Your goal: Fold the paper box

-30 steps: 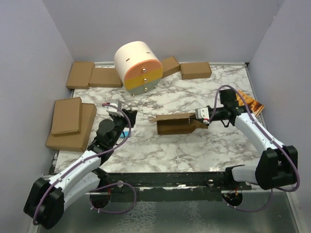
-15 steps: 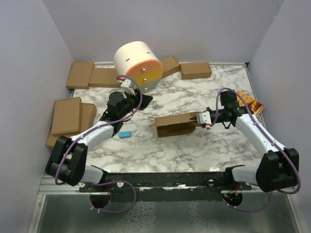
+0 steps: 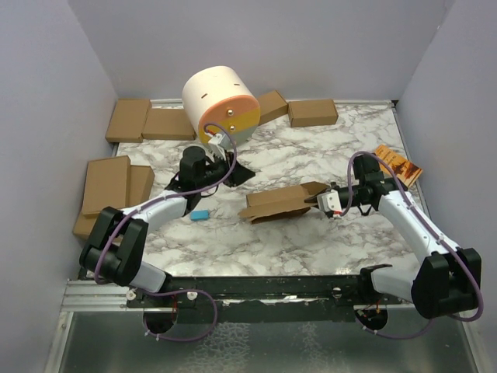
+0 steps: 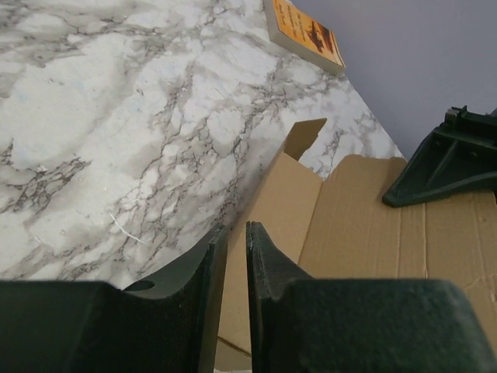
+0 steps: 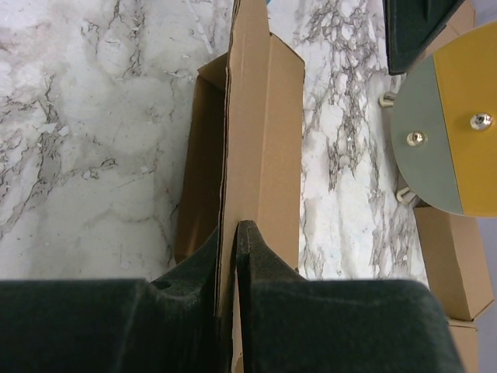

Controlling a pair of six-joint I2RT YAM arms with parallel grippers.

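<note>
On the marble table (image 3: 311,241), the paper box (image 3: 281,203) lay mid-table, half-formed, long axis running left-right. We had the right gripper (image 3: 326,200) clamped on its right-end flap. The left gripper (image 3: 239,169) sat apart, beyond and left of the box's left end, jaws a slit apart, empty. We judged the left arm nearest that free end.

Landmark: paper box (image 3: 283,202), lying mid-table (image 3: 311,241), long side running left to right.
- right gripper (image 3: 318,200): at the box's right end, on its flap.
- left gripper (image 3: 242,171): just behind the box's left end, apart from it.
- small block (image 3: 199,215): left of the box, near.
- round drawer unit (image 3: 220,105): behind and left.
- booklet (image 3: 397,163): right and slightly behind.
- row of cardboard boxes (image 3: 312,112): well behind, flanking the drawer unit.
- stacked boxes (image 3: 109,190): far left.
</note>
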